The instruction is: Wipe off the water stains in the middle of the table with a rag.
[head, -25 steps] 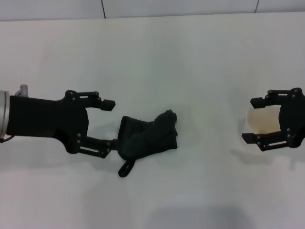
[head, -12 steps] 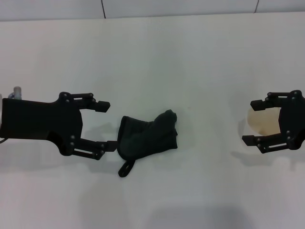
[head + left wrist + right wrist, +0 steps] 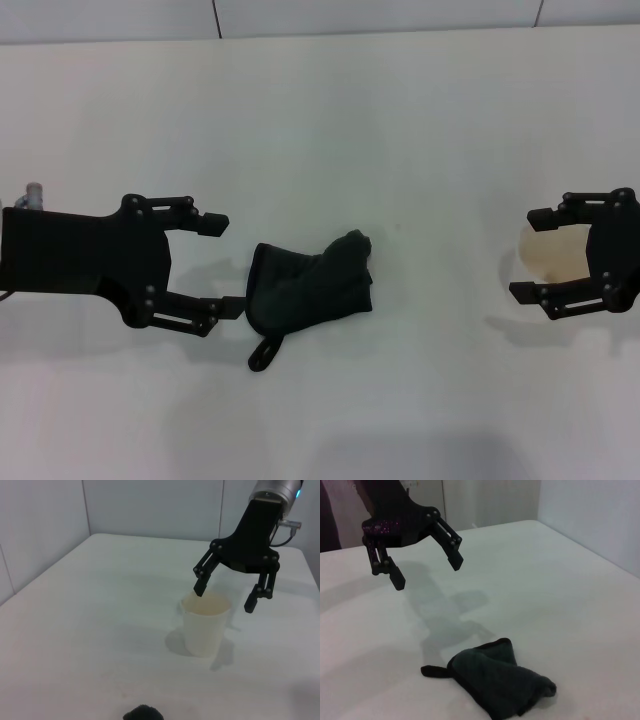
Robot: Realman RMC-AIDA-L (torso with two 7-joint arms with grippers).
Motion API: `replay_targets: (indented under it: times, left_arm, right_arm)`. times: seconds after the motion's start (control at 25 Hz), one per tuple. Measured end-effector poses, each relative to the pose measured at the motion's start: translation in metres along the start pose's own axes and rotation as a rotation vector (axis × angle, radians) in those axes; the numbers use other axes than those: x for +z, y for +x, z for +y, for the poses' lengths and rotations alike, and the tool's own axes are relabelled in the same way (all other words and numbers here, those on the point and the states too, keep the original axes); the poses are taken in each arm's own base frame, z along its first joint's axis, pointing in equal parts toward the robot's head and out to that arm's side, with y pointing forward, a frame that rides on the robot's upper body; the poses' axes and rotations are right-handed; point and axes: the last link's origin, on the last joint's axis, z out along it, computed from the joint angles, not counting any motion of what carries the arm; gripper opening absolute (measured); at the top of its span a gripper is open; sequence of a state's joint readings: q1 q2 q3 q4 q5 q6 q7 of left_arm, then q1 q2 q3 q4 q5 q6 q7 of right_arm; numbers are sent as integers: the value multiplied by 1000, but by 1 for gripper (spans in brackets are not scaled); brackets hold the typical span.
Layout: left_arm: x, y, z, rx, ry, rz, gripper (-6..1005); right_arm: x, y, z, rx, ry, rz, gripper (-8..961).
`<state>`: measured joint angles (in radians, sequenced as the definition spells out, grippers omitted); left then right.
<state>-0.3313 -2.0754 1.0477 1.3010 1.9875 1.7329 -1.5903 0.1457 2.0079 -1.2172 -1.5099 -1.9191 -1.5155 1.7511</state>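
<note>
— How is the light?
— Bright and even on the plain white smooth table [image 3: 400, 120]; no hard glare.
— Shadows?
— Soft grey ones. In the right wrist view a blurred shadow lies on the table under the black open-fingered left gripper [image 3: 423, 570], reaching toward the lumpy dark green-black rag [image 3: 500, 682]. The white paper cup [image 3: 205, 625] throws a faint shadow beside its base.
— Focus?
— The head view is slightly soft; the rag's folds barely show.
</note>
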Motion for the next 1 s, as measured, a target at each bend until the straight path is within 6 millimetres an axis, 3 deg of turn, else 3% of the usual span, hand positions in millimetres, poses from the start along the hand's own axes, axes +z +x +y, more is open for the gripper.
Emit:
replay_targets:
  times: [1.0]
  left_arm:
    - [0, -1, 1, -6, -1, -1, 893]
  right_arm:
    - [0, -2, 0, -4, 2, -1, 852]
